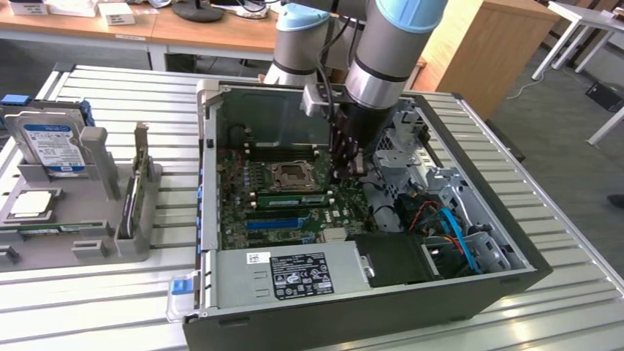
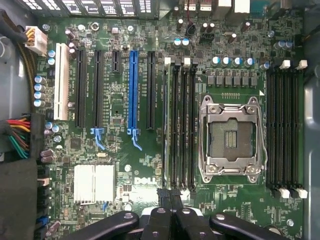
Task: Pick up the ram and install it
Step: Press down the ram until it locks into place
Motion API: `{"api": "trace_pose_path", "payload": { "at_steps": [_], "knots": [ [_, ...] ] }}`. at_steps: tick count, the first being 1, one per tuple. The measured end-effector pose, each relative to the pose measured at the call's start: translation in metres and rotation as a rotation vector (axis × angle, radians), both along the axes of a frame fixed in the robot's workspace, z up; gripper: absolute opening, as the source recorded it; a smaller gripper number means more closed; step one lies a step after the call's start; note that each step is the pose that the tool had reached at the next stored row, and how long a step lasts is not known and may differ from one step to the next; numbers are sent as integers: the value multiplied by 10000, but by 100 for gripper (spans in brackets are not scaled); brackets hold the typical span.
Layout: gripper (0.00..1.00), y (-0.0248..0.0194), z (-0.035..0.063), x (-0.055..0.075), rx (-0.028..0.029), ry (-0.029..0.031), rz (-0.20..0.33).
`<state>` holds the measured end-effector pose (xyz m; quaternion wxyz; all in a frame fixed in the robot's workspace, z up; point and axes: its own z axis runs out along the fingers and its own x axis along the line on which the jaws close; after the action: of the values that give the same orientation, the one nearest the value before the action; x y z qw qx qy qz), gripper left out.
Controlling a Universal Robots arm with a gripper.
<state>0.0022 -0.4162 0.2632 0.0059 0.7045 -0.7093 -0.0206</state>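
Inside the open computer case (image 1: 341, 322) on the desk (image 1: 556, 292), my claw (image 2: 170, 196) hangs pinched shut, empty as far as I can see, over the end of the memory slots (image 2: 179, 125) beside the processor socket (image 2: 231, 136). The ram (image 1: 289, 199) looks to stand in one of those slots already. I judge the closed tips serve as a blunt pusher for seating it; latching I cannot confirm.

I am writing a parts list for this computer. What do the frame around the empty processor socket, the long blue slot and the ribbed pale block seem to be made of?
The socket frame looks like polished metal: silvery, with bright glints. The blue slot seems moulded plastic: even colour, dull sheen. The ribbed block is probably matt aluminium: pale, finely finned.
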Motion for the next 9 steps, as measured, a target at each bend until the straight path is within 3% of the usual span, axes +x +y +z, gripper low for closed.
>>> {"api": "trace_pose_path", "payload": {
  "at_steps": [9],
  "knots": [
    [11, 0, -27, 0, 1, 0, 0]
  ]
}}
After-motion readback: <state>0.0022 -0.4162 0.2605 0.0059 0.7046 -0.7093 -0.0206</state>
